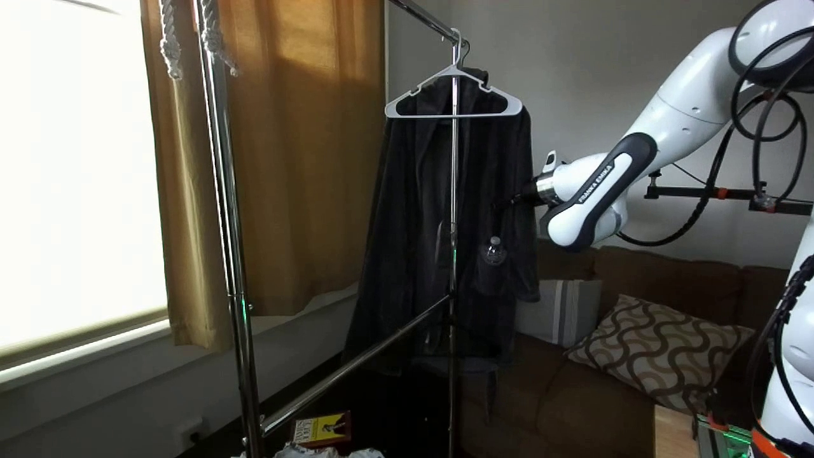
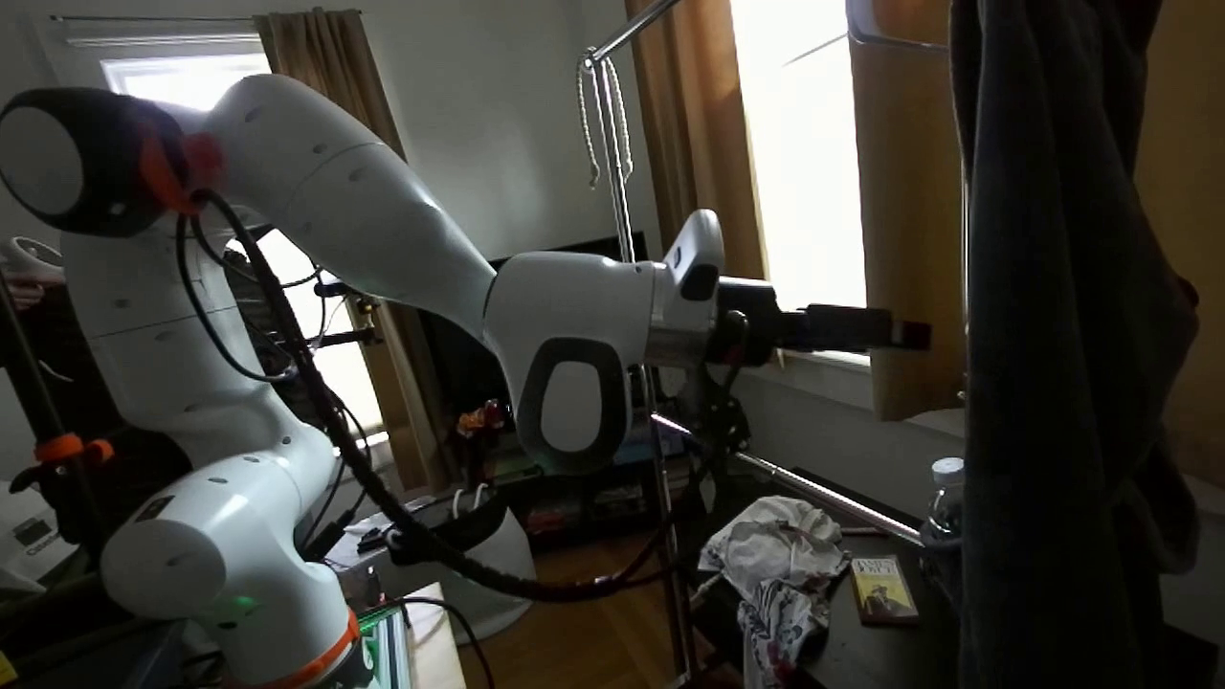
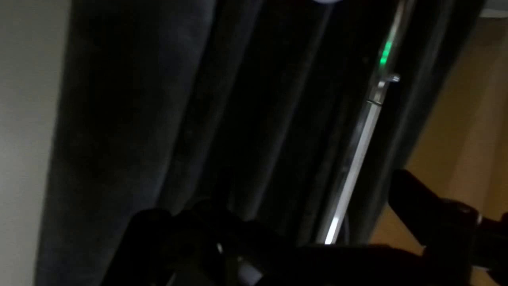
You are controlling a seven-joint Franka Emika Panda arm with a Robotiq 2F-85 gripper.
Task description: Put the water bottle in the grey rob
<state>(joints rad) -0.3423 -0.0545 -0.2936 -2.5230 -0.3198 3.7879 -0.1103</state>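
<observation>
Water bottle (image 1: 494,253): clear plastic, rounded shoulders, white cap (image 2: 947,466); stands near upright in what looks to be a pocket (image 1: 491,281) of the grey robe (image 1: 435,191), cap and shoulders out, lower body lost behind cloth, so you may judge that the pocket bears its weight. Robe: long, charcoal, soft-looking pile, hanging in loose vertical folds at the end of the tubular chrome garment rack (image 1: 222,159), which keeps the pocket's mouth upward for you. Hanger (image 1: 432,117): smooth white plastic, hooked over the rack, visible in front of the robe's top; whether it carries the robe you cannot tell. Jaws: spread wide in the wrist view, nothing seen held between them, poised higher than the bottle in both exterior views, presumably to clear it. The placing looks done; a straight withdrawal should spare you a snag on the cloth.
</observation>
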